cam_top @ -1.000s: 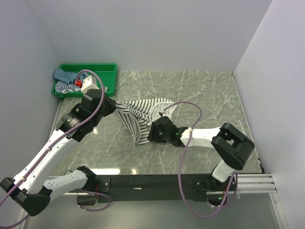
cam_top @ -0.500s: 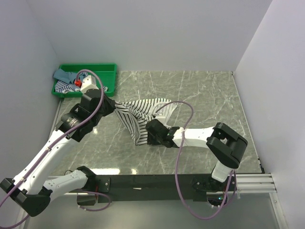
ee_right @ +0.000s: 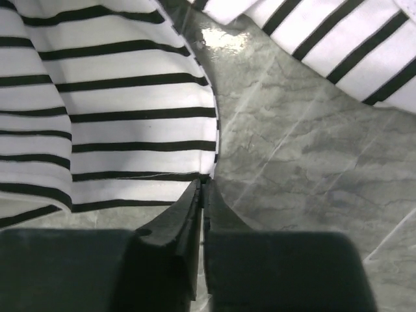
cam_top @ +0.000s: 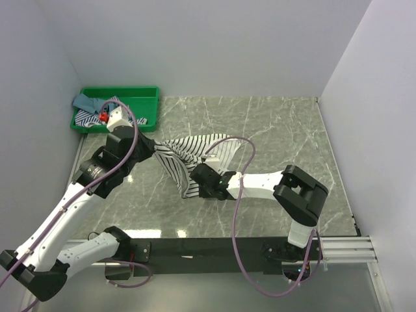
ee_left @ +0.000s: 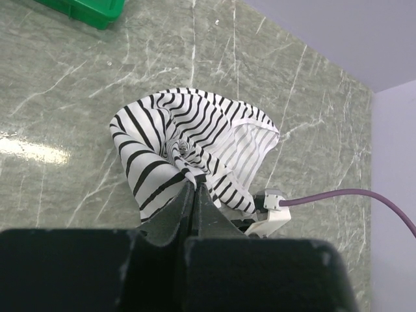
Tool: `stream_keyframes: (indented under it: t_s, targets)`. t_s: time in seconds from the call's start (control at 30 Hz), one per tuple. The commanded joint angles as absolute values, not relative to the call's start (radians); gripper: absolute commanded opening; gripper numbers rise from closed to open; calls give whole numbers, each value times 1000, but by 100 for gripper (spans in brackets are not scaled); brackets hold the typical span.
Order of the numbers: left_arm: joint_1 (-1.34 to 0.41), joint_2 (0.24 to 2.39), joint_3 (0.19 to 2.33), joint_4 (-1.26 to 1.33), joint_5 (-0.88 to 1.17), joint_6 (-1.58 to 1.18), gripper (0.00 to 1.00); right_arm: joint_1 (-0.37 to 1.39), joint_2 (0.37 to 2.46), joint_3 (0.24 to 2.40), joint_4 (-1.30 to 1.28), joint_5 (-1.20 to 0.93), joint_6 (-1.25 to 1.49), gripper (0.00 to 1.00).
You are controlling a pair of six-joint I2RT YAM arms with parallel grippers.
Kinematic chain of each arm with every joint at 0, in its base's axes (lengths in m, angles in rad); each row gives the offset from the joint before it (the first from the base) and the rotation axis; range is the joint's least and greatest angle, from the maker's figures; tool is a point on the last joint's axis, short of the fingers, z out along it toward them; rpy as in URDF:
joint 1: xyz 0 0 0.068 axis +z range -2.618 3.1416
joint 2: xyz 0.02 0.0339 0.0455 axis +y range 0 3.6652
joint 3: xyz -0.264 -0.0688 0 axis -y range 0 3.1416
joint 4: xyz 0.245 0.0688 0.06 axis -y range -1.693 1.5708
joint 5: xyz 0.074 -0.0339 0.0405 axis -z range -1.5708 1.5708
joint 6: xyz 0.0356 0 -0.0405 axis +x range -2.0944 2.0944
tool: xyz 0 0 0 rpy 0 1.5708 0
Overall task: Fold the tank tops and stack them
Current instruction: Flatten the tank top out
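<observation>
Green tray [cam_top: 130, 90]: far left corner of the bench [cam_top: 279, 130]; it holds the teal tank top [cam_top: 83, 101] and the blue-and-white striped tank top [cam_top: 84, 117], both bunched and waiting their turn.
Left pincer [ee_left: 194, 188]: pressed together on a gathered fold of the black-striped tank top [cam_top: 195, 153], holding that end off the bench.
Black-striped tank top: mid-bench, left of centre, twisted and sagging between the two arms, its low end on the bench.
Right pincer [ee_right: 203, 184]: pinched onto the corner of the hem where it lies on the bench; the bite looks thin.
Step in hand: likely spreading this top flat before folding.
Doing it well: check the right grip has real cloth, then draw the arms apart slowly and evenly so the twist opens out.
Risk: a hard pull may slip the hem free.
Placement: lower it flat on bare bench, well clear of the tray.
</observation>
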State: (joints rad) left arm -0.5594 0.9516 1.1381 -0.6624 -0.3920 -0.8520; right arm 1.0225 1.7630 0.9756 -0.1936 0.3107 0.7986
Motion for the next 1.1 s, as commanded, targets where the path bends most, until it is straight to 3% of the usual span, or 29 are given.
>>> stream_keyframes:
  t_s: [0.0, 0.17, 0.27, 0.5, 0.77, 1.07]
  targets:
    - [-543, 920, 1131, -620, -370, -827, 0, 1026, 1769, 968, -262, 333, 825, 0]
    - [-489, 900, 1160, -618, -347, -795, 0, 1005, 1584, 963, -381, 414, 816, 0]
    - [-448, 881, 1209, -618, -341, -770, 0, 973, 1366, 979, -484, 474, 802, 0]
    - [-419, 830, 1347, -603, -302, -764, 1, 917, 936, 1231, -673, 567, 710, 0]
    - [-419, 810, 1563, -520, -178, -822, 1, 917, 859, 1521, -707, 610, 598, 0]
    - [-419, 874, 1615, -400, -196, -865, 1, 894, 995, 1744, -674, 651, 469, 0]
